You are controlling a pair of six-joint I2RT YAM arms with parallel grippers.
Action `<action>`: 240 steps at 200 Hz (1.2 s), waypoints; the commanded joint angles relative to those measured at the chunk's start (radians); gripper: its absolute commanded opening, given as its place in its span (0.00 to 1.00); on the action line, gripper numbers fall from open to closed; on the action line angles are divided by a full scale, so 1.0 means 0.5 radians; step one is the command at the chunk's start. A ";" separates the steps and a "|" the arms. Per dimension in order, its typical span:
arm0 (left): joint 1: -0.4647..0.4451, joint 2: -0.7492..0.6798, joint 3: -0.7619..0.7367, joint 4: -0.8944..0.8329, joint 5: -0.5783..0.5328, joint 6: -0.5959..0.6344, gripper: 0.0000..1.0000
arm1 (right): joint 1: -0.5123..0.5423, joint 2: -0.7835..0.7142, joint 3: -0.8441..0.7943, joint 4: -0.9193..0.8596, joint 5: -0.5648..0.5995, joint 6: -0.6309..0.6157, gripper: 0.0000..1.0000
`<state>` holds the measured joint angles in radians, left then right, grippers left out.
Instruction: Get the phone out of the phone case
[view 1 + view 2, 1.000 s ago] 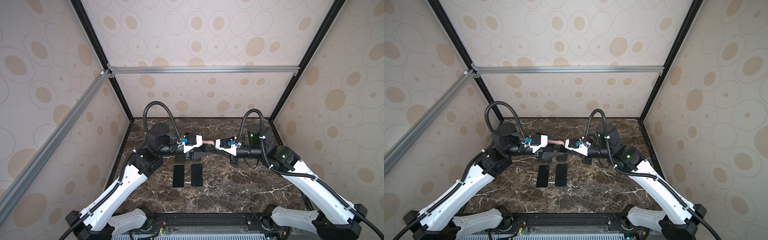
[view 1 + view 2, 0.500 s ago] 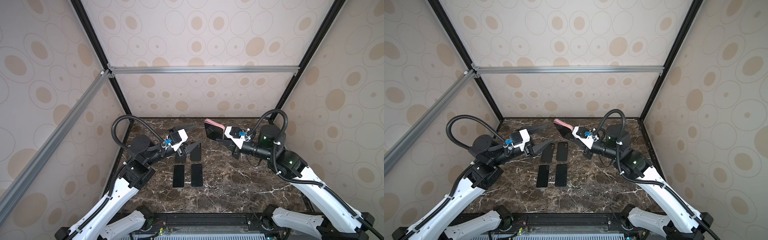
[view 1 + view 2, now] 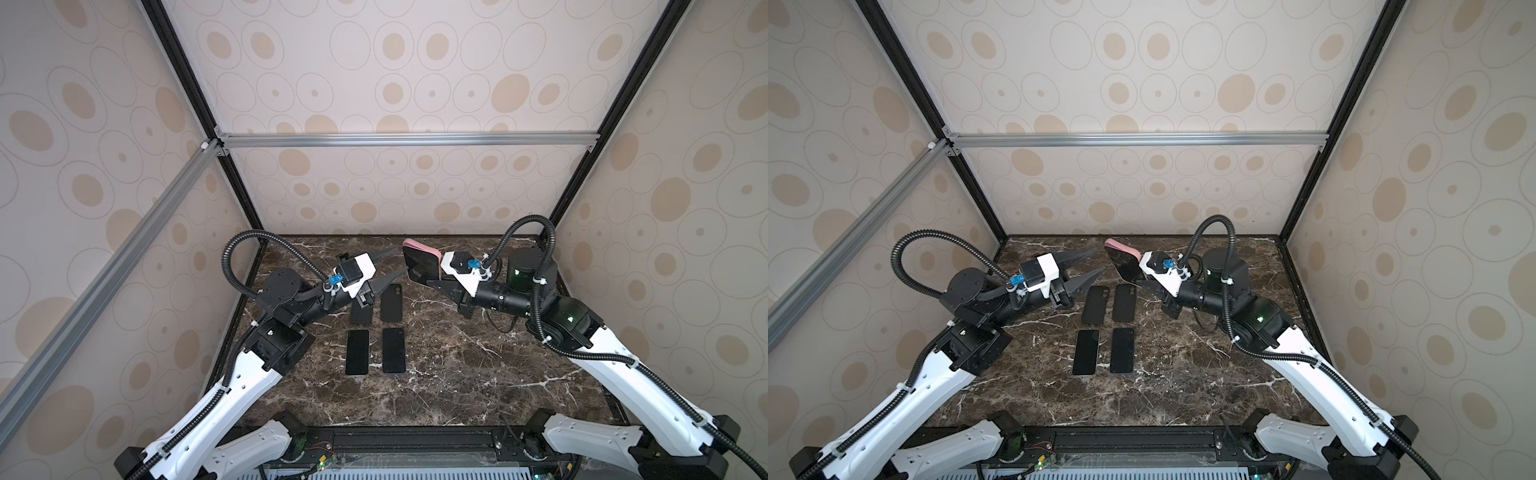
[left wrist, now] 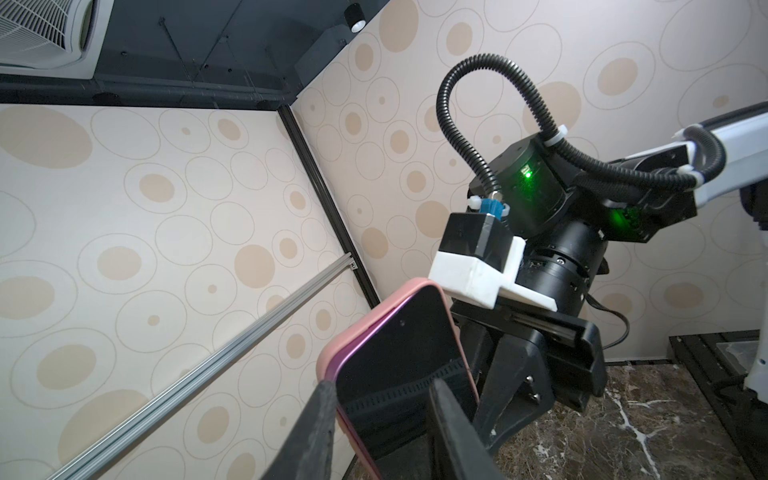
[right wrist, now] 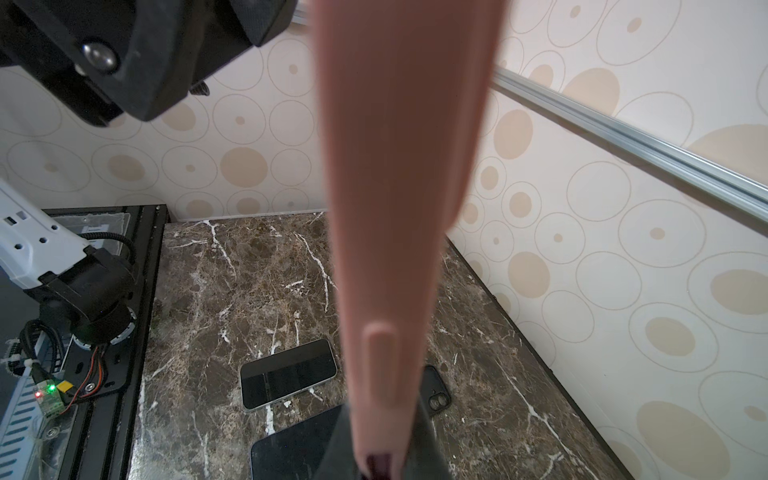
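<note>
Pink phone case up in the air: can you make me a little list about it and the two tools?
pink phone case: held in the air, tilted, phone inside
right tool: shut on the case
left tool: open, at the phone's edge; contact unclear
table: four dark phones or cases lying flat, two rows

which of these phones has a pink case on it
The phone held up in the right gripper, above the table: a pink case wraps it. The other four lie flat on it, dark, no pink.
</note>
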<state>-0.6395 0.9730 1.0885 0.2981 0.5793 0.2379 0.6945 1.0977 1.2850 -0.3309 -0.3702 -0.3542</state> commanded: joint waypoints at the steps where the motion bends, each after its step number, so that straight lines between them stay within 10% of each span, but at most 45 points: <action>1: 0.005 0.007 0.044 0.062 0.042 -0.006 0.32 | -0.001 -0.009 0.087 0.080 -0.059 0.021 0.00; 240: 0.006 0.041 0.017 0.059 -0.035 0.014 0.35 | 0.002 0.005 0.127 0.009 0.005 -0.011 0.00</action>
<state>-0.6395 1.0229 1.0958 0.2970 0.6201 0.2329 0.6926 1.1172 1.3201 -0.3809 -0.3820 -0.3523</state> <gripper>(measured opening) 0.341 0.119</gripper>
